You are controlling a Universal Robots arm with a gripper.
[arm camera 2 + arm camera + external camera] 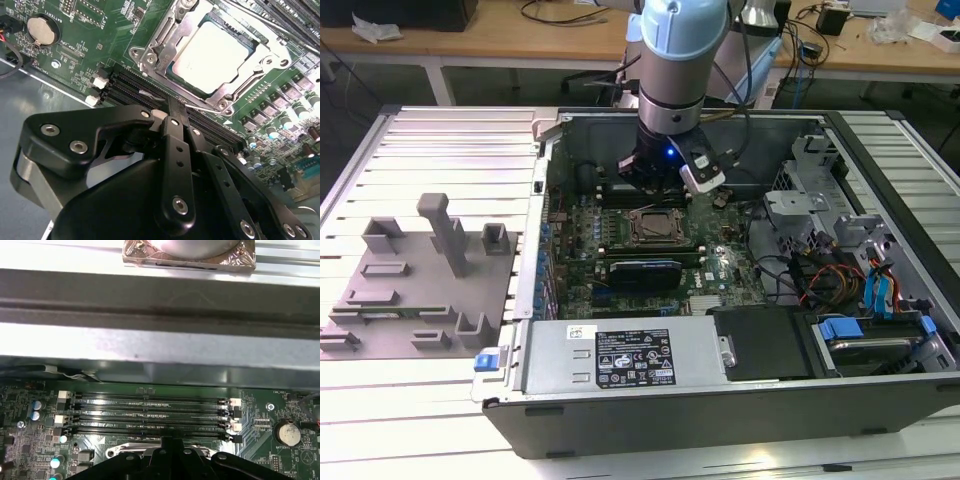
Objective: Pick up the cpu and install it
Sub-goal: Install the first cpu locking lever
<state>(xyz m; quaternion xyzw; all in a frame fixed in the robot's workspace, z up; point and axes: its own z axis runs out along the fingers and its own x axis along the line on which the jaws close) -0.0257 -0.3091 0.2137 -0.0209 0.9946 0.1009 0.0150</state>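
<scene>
The cpu (216,55), a flat square chip with a silvery-white top, lies in the metal-framed socket (165,47) on the green motherboard (95,30). In the exterior view the socket (653,227) is in the middle of the open computer case, just in front of the arm's wrist. My gripper (171,104) hangs beside the socket's edge, over the black memory slots (125,82), with its black fingers pressed together and nothing seen between them. A thin wire lever (146,93) of the socket runs close by the fingertips. In the first wrist view the gripper (170,442) points at the memory slots (150,415).
The case (720,420) lies open on a slatted metal table (440,130). A grey fixture plate (410,290) with upright pegs lies at the exterior view's left. A power supply (620,355), an expansion card (645,272), cables and drive cages (840,260) crowd the case. A coin battery (286,434) sits on the board.
</scene>
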